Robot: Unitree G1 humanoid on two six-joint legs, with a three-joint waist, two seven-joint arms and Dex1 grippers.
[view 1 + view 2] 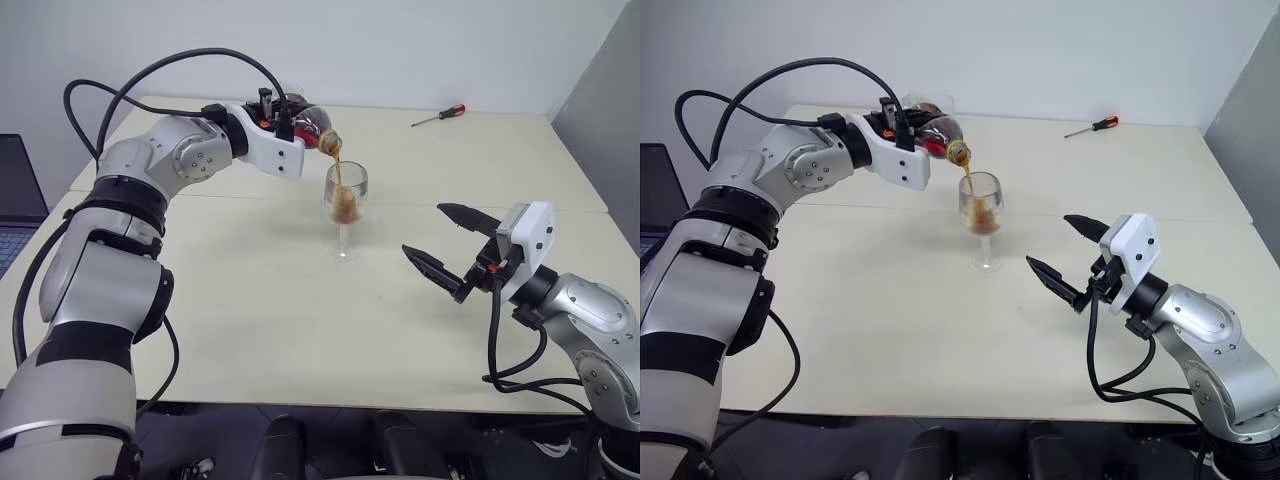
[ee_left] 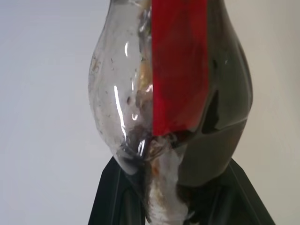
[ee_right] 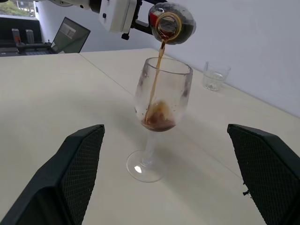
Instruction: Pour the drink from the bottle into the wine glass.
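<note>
L gripper [image 1: 285,125] clamps tipped bottle [image 1: 310,122] over wine glass [image 1: 345,205], mid-tabletop; drink [image 3: 157,77] streaming into bowl. R gripper [image 1: 440,240] wide open, holding nothing, just right of the glass.

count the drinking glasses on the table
2. The wine glass stands mid-table under the tilted bottle, taking the drink. A short tumbler sits apart from it, near the table's far edge by the wall.
</note>
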